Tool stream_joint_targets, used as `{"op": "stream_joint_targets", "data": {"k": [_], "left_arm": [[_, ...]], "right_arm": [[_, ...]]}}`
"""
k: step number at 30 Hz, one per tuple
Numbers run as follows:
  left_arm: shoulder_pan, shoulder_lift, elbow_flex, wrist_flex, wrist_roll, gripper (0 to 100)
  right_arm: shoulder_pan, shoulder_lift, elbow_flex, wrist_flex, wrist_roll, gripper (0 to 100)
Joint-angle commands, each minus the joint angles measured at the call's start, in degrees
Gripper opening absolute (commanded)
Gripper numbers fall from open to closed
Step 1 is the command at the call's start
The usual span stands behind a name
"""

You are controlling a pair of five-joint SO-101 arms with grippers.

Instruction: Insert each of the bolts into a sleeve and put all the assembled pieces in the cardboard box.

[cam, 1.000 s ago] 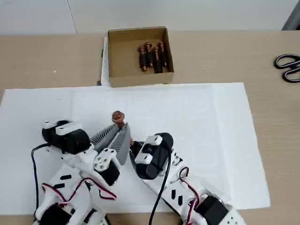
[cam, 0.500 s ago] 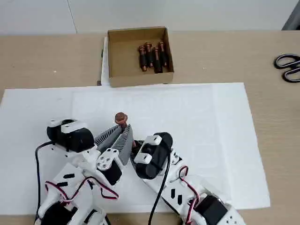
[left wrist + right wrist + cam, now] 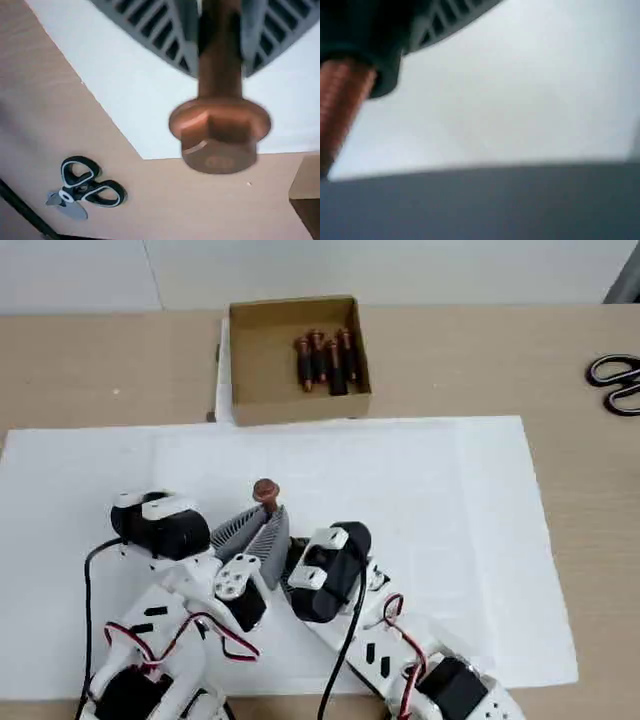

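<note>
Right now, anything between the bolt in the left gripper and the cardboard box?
No. In the high view only bare white sheet lies between the bolt and the cardboard box, up to its front wall.

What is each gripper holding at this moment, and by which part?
The left gripper clamps the bolt by its shank, head sticking out. The sleeve sits on the bolt's thread at the right gripper; whether that one grips it cannot be told.
</note>
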Motion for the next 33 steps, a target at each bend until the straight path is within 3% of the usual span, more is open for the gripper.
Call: {"op": "stream_joint_targets", "data": {"k": [1,8,15,26,33], "left_arm": [[0.53,-0.62,-3.21,3.78,-1.05,1],[0.62,-0.62,-5.76,11.43,-2.55,1],[6.07,-0.44,-5.49,14.95,-4.92,1],[6.68,-0.26,-5.41,21.89,-13.1,1],[6.33,-0.35,-5.41,21.19,-14.51,1]], "right_arm": [[-0.31,-0.57,-3.87,-1.27,0.79,0.2],[-0.31,-0.57,-3.87,-1.63,0.79,0.2],[-0.31,-0.66,-4.31,-1.71,2.64,0.2],[-0.31,-0.66,-6.33,-1.8,4.75,0.2],[-0.31,-0.66,-6.33,-1.8,4.75,0.2]]}}
